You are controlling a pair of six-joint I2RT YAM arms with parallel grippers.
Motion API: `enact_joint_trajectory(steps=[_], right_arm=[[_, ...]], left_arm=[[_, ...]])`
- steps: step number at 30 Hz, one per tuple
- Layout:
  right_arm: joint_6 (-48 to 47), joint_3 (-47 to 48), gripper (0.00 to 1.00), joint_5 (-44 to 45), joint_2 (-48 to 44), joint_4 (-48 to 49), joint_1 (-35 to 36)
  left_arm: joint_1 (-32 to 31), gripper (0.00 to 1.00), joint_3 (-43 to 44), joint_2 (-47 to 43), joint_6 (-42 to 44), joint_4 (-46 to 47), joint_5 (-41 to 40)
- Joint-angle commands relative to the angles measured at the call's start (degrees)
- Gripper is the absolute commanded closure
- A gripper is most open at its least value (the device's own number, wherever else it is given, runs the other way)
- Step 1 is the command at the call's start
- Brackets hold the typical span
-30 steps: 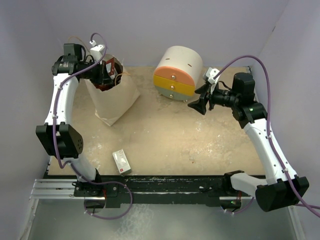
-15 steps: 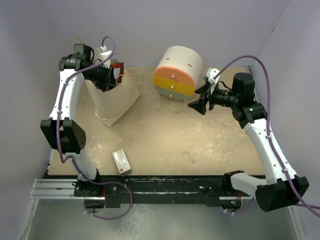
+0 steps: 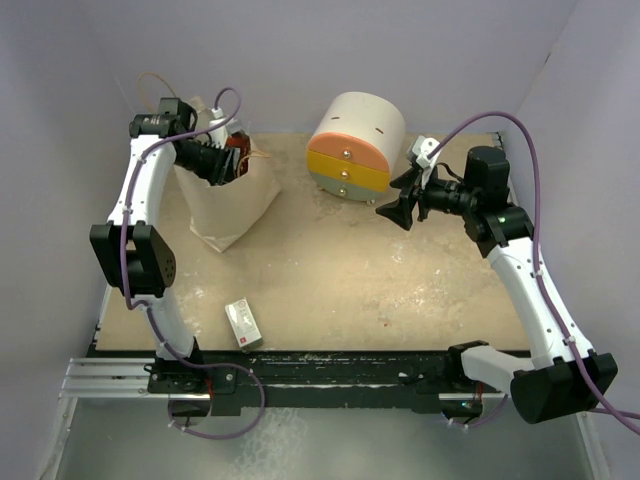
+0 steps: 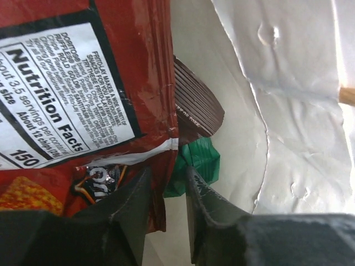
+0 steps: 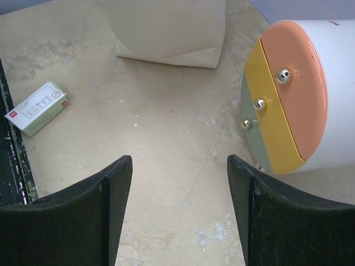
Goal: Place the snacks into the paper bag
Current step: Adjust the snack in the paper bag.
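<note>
The cream paper bag point(image 3: 225, 205) stands at the back left, and my left gripper point(image 3: 222, 163) reaches down into its mouth. In the left wrist view the jaws point(image 4: 168, 174) are parted a little, open. The lower edge of a red-brown chip bag point(image 4: 83, 83) hangs against the left finger, clear of the right one. Beneath it lie a dark brown packet point(image 4: 194, 105) and a green packet point(image 4: 199, 160) against the bag's pale inner wall point(image 4: 299, 111). My right gripper point(image 3: 395, 212) hovers open over bare table, nothing between its fingers point(image 5: 178, 160).
A round white-orange-yellow drawer unit point(image 3: 355, 140) stands at the back centre, just left of the right gripper's fingers point(image 5: 299, 88). A small white box with red marks point(image 3: 243, 324) lies near the front edge. The paper bag's base point(image 5: 166, 27) shows in the right wrist view.
The left arm has moved lower into the bag's mouth and its jaws have parted from shut, letting go of the red-brown chip bag. The right arm has not moved.
</note>
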Motion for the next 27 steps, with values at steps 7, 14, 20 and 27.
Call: enact_joint_trajectory(steps=[7, 14, 20, 27], right_arm=[[0.6, -0.2, 0.28, -1.8, -1.2, 2.3, -0.6], [0.7, 0.0, 0.28, -2.1, -0.9, 2.4, -0.6], [0.7, 0.0, 0.28, -2.2, -0.8, 2.4, -0.6], [0.8, 0.0, 0.28, -2.3, -0.7, 2.4, -0.7]], left_arm=[[-0.2, 0.46, 5.7, -2.7, 3.3, -3.2, -0.5], [0.0, 0.36, 7.0, -7.2, 3.6, 1.8, -6.0], [0.3, 0.3, 8.7, -9.1, 2.9, 4.8, -8.0], [1.3, 0.24, 9.2, -11.8, -0.8, 12.3, -10.1]])
